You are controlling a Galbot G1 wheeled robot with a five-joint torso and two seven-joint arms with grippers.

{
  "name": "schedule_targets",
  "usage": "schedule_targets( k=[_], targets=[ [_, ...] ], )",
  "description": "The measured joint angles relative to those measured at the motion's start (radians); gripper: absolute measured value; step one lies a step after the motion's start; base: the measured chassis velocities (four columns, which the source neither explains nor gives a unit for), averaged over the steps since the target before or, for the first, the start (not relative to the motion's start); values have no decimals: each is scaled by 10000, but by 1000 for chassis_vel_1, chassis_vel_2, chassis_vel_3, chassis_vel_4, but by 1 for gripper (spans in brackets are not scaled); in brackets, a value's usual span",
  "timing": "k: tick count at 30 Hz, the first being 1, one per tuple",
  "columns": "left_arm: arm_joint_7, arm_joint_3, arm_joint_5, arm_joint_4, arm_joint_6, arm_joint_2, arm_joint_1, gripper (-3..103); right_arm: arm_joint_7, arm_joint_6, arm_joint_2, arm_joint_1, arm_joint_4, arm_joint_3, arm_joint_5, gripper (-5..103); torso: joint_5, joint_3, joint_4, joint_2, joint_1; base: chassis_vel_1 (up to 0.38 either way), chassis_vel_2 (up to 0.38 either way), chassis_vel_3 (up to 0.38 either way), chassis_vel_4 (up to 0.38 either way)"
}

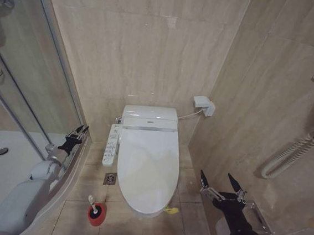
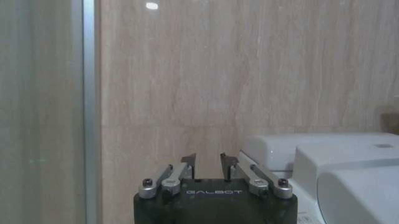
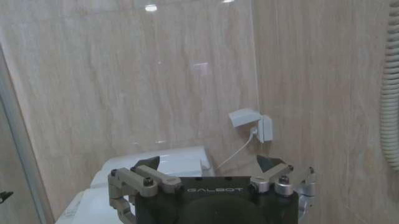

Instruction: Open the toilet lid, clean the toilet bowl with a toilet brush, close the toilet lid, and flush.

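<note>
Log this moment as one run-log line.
toilet lid: closed | toilet brush: in red holder, floor | left gripper: open, empty, left of toilet | right gripper: open, empty, right of toilet

one toilet lid [image 1: 148, 166], one toilet brush [image 1: 94, 207], two hands

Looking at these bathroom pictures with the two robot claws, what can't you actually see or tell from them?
- Inside of the toilet bowl: hidden in the head view by the closed toilet lid.
- Head of the toilet brush: sunk in its red holder.
- Buttons on the side panel: too small to read.
- Toilet in the right wrist view: blocked by the right gripper.
- Toilet in the left wrist view: cut off by the picture edge beside the left gripper.
</note>
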Motion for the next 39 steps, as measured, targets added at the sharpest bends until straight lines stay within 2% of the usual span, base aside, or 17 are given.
schedule_targets(
  k=[1,4,7,8,25,33,35,37,39],
  targets=[
    [95,40,4,167,-93,-63,-116,25,0,0,0,0,0,0,0,100,1,0,-1,0,0,0,0,0,0],
    [388,68,10,533,-414,-244,-371,25,0,0,0,0,0,0,0,100,0,0,-1,0,0,0,0,0,0],
    [509,82,12,621,-478,-281,-433,25,0,0,0,0,0,0,0,100,1,0,-2,0,0,0,0,0,0],
    [605,93,13,642,-500,-281,-460,2,0,0,0,0,0,0,0,100,1,-1,-2,0,0,0,0,0,0],
    [918,237,24,738,-615,-295,-663,0,0,0,0,0,-1,0,0,100,1,-3,0,3,-5,-8,10,10,-7],
    [1048,244,30,829,-639,-312,-705,0,0,0,0,0,0,0,0,100,1,-2,1,2,-1,-168,161,155,-162],
    [1138,244,30,855,-655,-325,-705,0,-1,0,1,0,0,0,0,100,-5,-1,-3,2,1,-226,243,212,-234],
    [1337,220,35,931,-717,-345,-707,0,0,0,0,0,0,0,0,100,8,0,2,1,3,-222,181,205,-227],
    [1455,219,43,979,-748,-374,-704,0,0,0,0,0,0,0,0,100,-2,2,-3,-1,7,-147,167,188,-220]
  ],
)
